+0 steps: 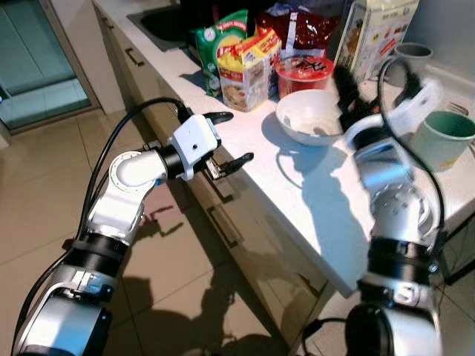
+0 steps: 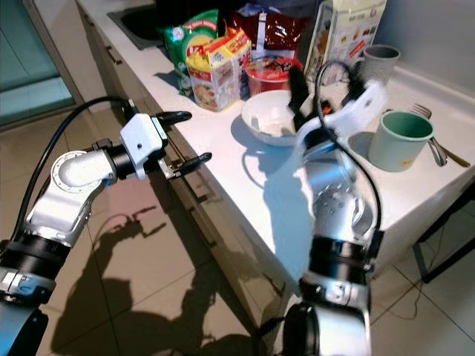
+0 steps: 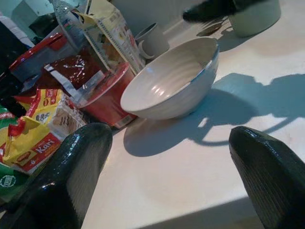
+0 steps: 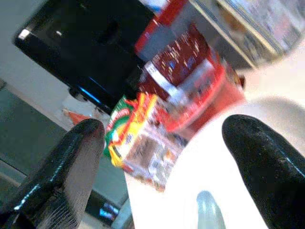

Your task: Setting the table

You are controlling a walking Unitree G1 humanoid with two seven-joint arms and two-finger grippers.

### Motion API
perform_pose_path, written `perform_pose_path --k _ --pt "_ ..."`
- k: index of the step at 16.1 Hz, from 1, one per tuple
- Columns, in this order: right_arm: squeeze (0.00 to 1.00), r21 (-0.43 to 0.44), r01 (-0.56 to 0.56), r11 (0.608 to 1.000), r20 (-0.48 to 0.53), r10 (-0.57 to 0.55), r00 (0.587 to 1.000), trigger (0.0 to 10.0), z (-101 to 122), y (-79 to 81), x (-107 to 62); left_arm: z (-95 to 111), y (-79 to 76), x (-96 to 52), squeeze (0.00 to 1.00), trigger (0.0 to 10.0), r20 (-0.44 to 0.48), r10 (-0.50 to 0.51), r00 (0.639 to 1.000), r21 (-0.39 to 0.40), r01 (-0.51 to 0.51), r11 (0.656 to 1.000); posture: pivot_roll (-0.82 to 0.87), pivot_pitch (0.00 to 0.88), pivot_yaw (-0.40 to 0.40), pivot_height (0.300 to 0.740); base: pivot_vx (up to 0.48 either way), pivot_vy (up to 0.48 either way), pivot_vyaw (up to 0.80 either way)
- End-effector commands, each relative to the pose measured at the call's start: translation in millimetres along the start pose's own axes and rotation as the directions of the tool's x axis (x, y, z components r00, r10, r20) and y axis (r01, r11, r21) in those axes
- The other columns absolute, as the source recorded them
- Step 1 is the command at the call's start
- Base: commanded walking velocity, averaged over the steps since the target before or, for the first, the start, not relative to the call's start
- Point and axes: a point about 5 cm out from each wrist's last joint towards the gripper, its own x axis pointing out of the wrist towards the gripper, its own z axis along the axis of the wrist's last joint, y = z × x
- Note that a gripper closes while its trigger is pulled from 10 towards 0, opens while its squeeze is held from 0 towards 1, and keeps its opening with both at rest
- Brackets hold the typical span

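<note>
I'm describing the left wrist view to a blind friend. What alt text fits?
A white bowl sits on a pale countertop, framed by the open left pincer and its two black fingers. Beside the bowl are a red cup and snack packets.

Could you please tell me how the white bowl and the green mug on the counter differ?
The bowl is white, wide and shallow; the mug is green, taller and narrower. Neither has a handle. The right gripper hovers over the bowl, not the mug. Both stand upright on the counter.
</note>
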Motion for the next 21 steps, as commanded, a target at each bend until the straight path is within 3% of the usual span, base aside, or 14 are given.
perform_pose_path --k 1,3,4,5,7,8,9,10,12,13,15,17,20,21 --pt "0.0 -0.039 -0.043 0.998 -0.005 0.043 0.999 10.0 0 14.4 -2.1 1 3.2 -4.6 0.0 10.0 -0.009 -0.002 1.0 0.021 0.002 1.0 0.02 0.0 0.071 0.74 0.0 0.0 0.0" --pt "0.0 -0.294 -0.133 0.946 0.062 0.158 0.985 10.0 20 28.4 -3.1 1 2.4 -4.4 0.0 10.0 -0.011 -0.004 1.0 0.022 0.004 1.0 0.02 0.0 0.07 0.74 0.0 0.0 0.0" --pt "0.0 -0.357 -0.154 0.921 0.07 0.19 0.979 10.0 24 31.5 -3.9 1 1.9 -4.4 0.0 10.0 -0.011 -0.005 1.0 0.022 0.005 1.0 0.02 0.0 0.067 0.74 0.0 0.0 0.0" --pt "0.0 -0.467 -0.173 0.867 0.073 0.233 0.97 10.0 29 35.9 -6.0 0 1.3 -4.4 0.0 10.0 -0.012 -0.005 1.0 0.023 0.005 1.0 0.02 0.0 0.065 0.74 0.0 0.0 0.0" --pt "0.0 -0.5 -0.17 0.849 0.062 0.231 0.971 10.0 27 32.1 -8.0 0 1.2 -4.0 0.0 10.0 -0.009 0.002 1.0 0.021 -0.002 1.0 0.02 0.0 0.061 0.74 0.0 0.0 0.0" --pt "0.0 -0.434 -0.132 0.891 0.061 0.175 0.983 10.0 23 22.6 -8.5 0 0.4 -4.0 0.0 10.0 -0.009 0.001 1.0 0.019 -0.001 1.0 0.02 0.0 0.063 0.74 0.0 0.0 0.0" --pt "0.0 -0.237 -0.043 0.971 0.071 0.062 0.996 10.0 17 9.0 -7.8 0 -0.4 -4.4 0.0 10.0 -0.011 -0.003 1.0 0.02 0.003 1.0 0.02 0.0 0.067 0.74 0.0 0.0 0.0" --pt "0.0 -0.167 -0.011 0.986 0.08 0.024 0.997 10.0 12 8.8 -8.9 0 -0.2 -5.0 0.0 10.0 -0.013 -0.005 1.0 0.021 0.006 1.0 0.02 0.0 0.068 0.74 0.0 0.0 0.0" --pt "0.0 -0.097 -0.062 0.993 0.108 0.072 0.992 10.0 13 30.8 -10.2 -1 1.0 -6.5 0.0 10.0 -0.018 -0.006 1.0 0.021 0.007 1.0 0.02 0.0 0.076 0.74 0.0 0.0 0.0" --pt "0.0 -0.046 -0.108 0.993 0.122 0.113 0.986 10.0 17 49.6 -11.8 -1 0.9 -7.2 0.0 10.0 -0.021 -0.008 1.0 0.022 0.009 1.0 0.02 0.0 0.076 0.74 0.0 0.0 0.0" --pt "0.0 0.024 -0.143 0.989 0.116 0.139 0.983 10.0 21 66.4 -14.8 -2 1.4 -8.2 0.0 10.0 -0.024 -0.008 1.0 0.022 0.008 1.0 0.02 0.0 0.071 0.74 0.0 0.0 0.0" --pt "0.0 0.088 -0.12 0.989 0.099 0.112 0.989 10.0 22 71.5 -15.8 -2 1.9 -9.4 0.0 10.0 -0.029 -0.005 1.0 0.022 0.006 1.0 0.02 0.0 0.068 0.74 0.0 0.0 0.0" --pt "0.0 0.041 -0.149 0.988 0.115 0.144 0.983 10.0 30 79.8 -15.8 -2 3.2 -9.6 0.0 10.0 -0.032 -0.003 0.999 0.025 0.004 1.0 0.02 0.0 0.073 0.74 0.0 0.0 0.0" --pt "0.0 0.01 -0.134 0.991 0.109 0.132 0.985 10.0 31 74.6 -12.4 -2 4.0 -8.9 0.0 10.0 -0.031 0.0 1.0 0.027 0.001 1.0 0.02 0.0 0.073 0.74 0.0 0.0 0.0"
